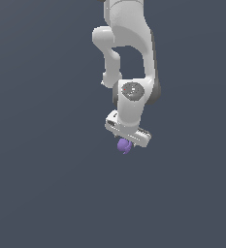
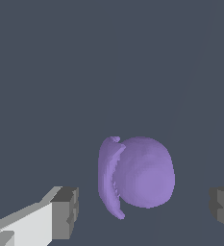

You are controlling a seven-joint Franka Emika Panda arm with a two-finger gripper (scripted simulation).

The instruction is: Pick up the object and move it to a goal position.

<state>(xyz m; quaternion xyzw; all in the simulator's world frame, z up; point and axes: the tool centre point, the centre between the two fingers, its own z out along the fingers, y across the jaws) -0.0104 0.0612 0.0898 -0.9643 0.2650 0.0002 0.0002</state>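
Purple lump: the object (image 1: 124,146), small, roundish, w/ a curved flap or ridge down one side as we see it in the wrist view (image 2: 140,175).
Surface: flat dark grey-blue bench (image 1: 41,193), uniform in both views.
Arm: white Panda (image 1: 129,43), enters from the top of the exterior view, folds down to the wrist, hand tilted so it slopes toward that view's right.
Pincer (image 1: 129,138): white body, dark grey pads; in the wrist view (image 2: 142,211) we see one fingertip (image 2: 65,211) on one side of the lump and the other fingertip (image 2: 223,210) at the frame edge on the opposite side.
Pincer state: released, spread wide; clear gap between each pad and the lump, no contact either side.
Object position: between the two fingers, closer to one pad than the other, directly under the hand in the exterior view, peeking out below the pincer's lower edge.
Object vs. pincer width: lump much narrower than the finger spread.
Height: we can't tell whether the fingertips reach bench level.
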